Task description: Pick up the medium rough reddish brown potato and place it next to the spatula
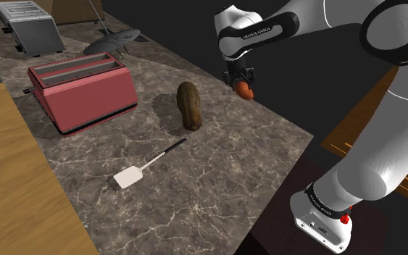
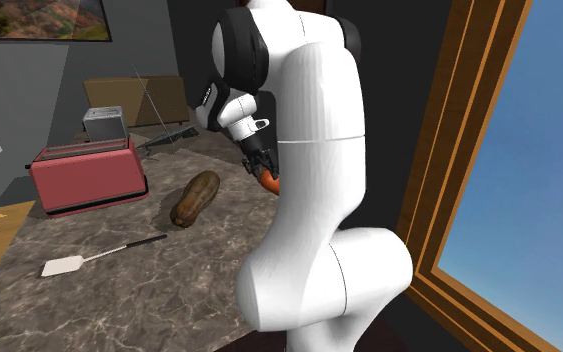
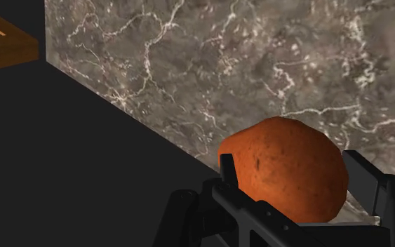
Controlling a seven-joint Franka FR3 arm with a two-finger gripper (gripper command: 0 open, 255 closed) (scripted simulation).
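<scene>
I see a dark marble worktop (image 1: 217, 181). From the shoulder view's left come a red toaster (image 1: 82, 90), a white spatula (image 1: 130, 176) and a big brown potato (image 1: 189, 105). My jaws are clamped on the reddish brown potato (image 1: 244, 89) above the worktop's edge, well apart from the spatula.

You are looking at an arm (image 1: 365, 170) that is showing glossy white, rounded shells, with dark bands ringing its joints. Small white lettering is running along the black band (image 1: 256, 32) near the wrist and along another at the base, where a small red part (image 1: 346, 216) is sticking out. The gripper (image 3: 294, 175) is showing all black, with angular fingers (image 3: 378, 184).
</scene>
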